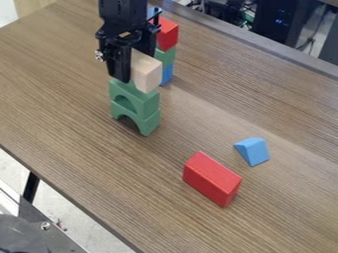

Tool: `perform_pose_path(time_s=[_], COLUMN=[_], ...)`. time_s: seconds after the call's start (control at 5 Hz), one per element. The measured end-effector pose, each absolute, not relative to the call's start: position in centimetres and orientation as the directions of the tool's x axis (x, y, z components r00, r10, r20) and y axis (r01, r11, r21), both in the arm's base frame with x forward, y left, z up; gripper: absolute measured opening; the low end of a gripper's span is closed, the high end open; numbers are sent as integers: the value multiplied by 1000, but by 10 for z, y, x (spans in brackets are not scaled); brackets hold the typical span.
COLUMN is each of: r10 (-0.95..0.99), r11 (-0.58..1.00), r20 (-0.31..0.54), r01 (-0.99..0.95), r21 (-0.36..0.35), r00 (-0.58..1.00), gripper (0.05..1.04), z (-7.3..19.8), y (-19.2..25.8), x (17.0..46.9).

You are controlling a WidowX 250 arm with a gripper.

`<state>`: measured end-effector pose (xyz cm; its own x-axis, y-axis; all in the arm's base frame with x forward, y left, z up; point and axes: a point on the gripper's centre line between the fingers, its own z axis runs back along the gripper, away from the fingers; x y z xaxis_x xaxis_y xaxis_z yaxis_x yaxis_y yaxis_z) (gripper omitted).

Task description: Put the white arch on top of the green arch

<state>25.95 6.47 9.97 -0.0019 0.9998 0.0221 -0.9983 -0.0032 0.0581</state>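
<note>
The arches (147,104) are green, one block (147,76) cream, the wedge (255,151) blue.

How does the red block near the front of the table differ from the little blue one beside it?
The red block is long, while the blue block is short and clearly smaller. The blue block is a wedge with a sloping side; the red block looks more like a brick. The red block also sits closer to the camera than the blue block. Both rest on the wooden table, and each is one plain colour.
</note>
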Motion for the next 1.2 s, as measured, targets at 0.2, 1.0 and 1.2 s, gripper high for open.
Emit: perform_pose_path(time_s=[0.2,1.0,1.2], r10=[1000,999,999], r11=[4,-6,-6], r20=[28,32,38], r01=[-998,-998,-998], r21=[58,66,66], r00=[6,-4,-3], gripper=[597,597,597], z=[97,94,90], y=[64,65,66], x=[260,260,262])
